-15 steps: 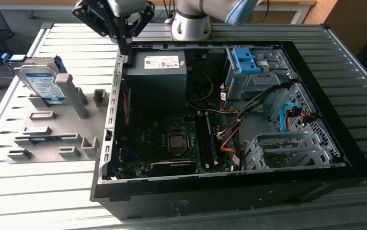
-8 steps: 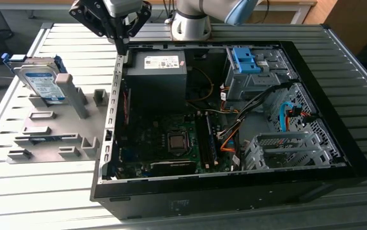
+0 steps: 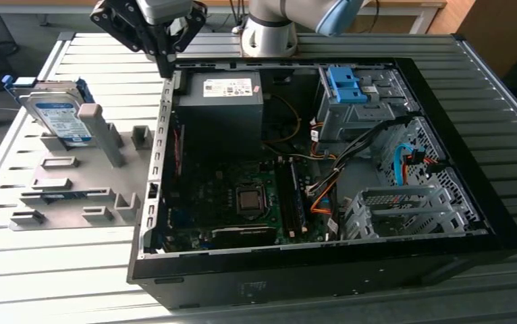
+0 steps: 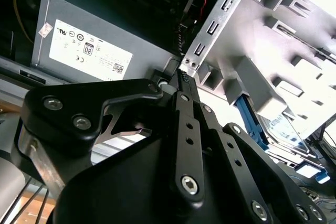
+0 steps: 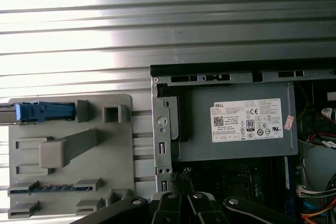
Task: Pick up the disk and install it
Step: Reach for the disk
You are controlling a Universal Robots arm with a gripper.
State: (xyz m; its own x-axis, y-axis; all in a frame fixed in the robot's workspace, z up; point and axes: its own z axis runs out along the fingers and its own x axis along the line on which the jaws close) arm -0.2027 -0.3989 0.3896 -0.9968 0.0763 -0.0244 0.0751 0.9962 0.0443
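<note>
The disk (image 3: 56, 116), silver-grey with a white-and-blue label and blue side rails, stands on edge in a slot at the far end of the grey fixture plate (image 3: 78, 196), on the exterior view's left. In the first wrist view the disk (image 5: 42, 112) is edge-on; in the second wrist view the disk (image 4: 286, 132) sits behind a grey post. My gripper (image 3: 166, 69) hangs shut and empty over the computer case's rear left corner, to the right of the disk and apart from it. Its tips (image 4: 182, 75) (image 5: 185, 174) are close to the case's metal edge.
The open black computer case (image 3: 474, 202) lies on the slatted metal table (image 3: 51, 283). Inside are a grey power supply (image 3: 227, 101), the motherboard (image 3: 231, 202), cables and metal drive cages (image 3: 403, 209). A bare blue bracket (image 3: 347, 84) sits in the upper bay. The arm's base (image 3: 268, 34) stands behind the case.
</note>
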